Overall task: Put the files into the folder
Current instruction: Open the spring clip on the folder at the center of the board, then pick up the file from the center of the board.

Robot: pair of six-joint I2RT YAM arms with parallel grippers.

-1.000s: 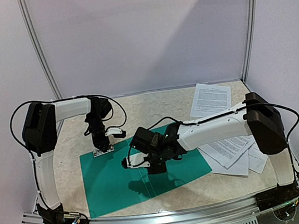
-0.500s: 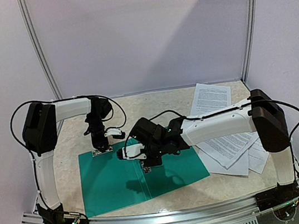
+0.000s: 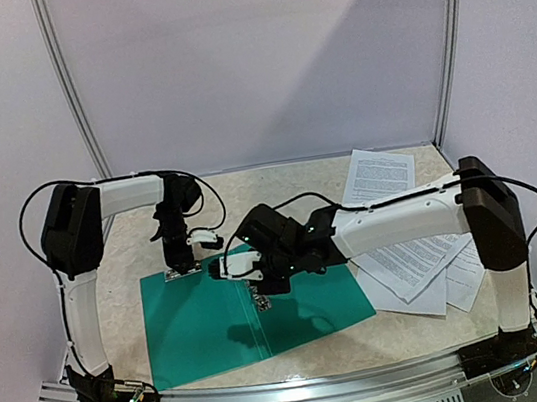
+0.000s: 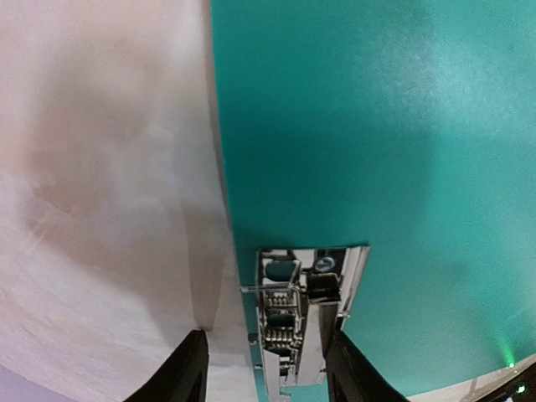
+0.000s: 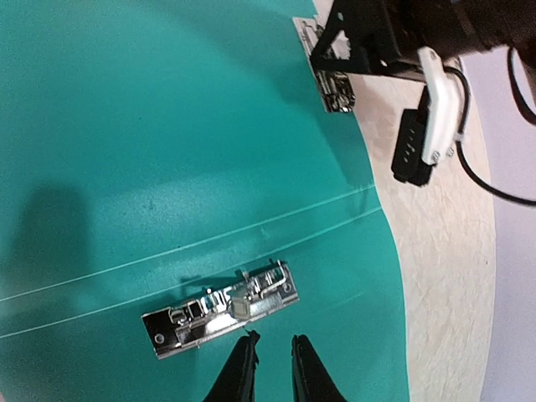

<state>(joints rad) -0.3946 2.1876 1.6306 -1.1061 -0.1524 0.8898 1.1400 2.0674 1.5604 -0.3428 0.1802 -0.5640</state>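
The flat teal-green plastic folder (image 3: 216, 320) lies open on the table (image 3: 276, 185), left of centre. The files (image 3: 415, 270), loose white printed sheets, lie just beside its right edge, partly under the right forearm, their long axis running roughly near to far.

The right hand (image 5: 273, 337) hangs above the middle metal clip (image 5: 222, 311), fingers narrowly apart and holding nothing. The left hand (image 4: 264, 352) straddles the far-left corner clip (image 4: 297, 322) with a wider gap and no grip.

Judgement: the right arm is nearer the files.

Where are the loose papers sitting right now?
In the top view the papers lie at the table's right side, just past the green folder's right edge, partly under the right arm.
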